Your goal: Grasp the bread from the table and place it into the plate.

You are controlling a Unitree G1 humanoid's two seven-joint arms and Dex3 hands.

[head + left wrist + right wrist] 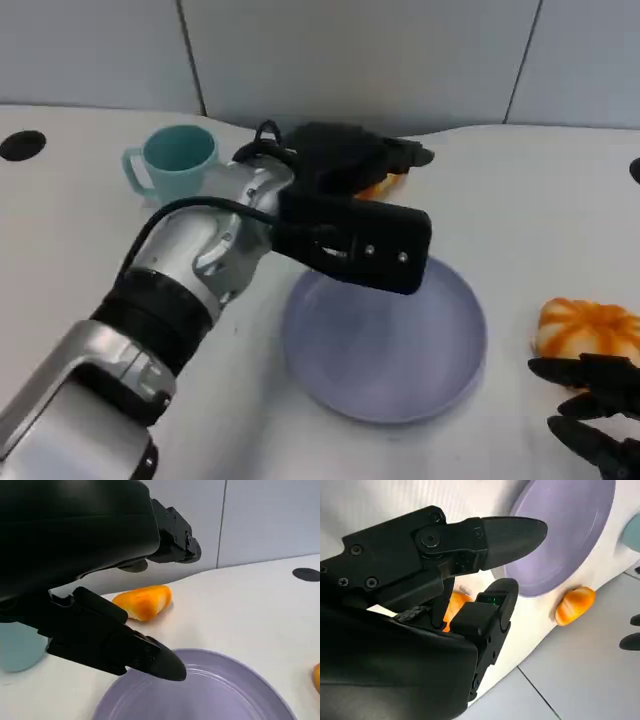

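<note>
The bread (144,602) is the prize here, an orange-gold piece lying on the white table (560,200) just past the far rim of the plate, not yet touched. Starting nearest: down at the near right edge the right hand (595,410) sits low on the table, its fingers loosely spread and holding nothing, and right against its fingertips lies a second bun (588,330), orange with pale stripes. Moving in, the lavender plate (440,370) waits in the middle with nothing on it. Across its far-left rim reaches the left hand (350,170), and it hovers beyond the plate, over the bread. In the left wrist view its fingers (150,657) stand wide apart, one above the bread and one below it on the plate side, with clear table showing around the bread, so nothing is gripped. Further back and to the left stands a teal cup (178,158), near the forearm, and behind it all the grey wall. My read: this is the reach, right at the point of the grasp. The next move calls for the hand to drop lower, bracket the bread and close gently, since a soft loaf could squash or skid away; then a short lift back to the plate.
</note>
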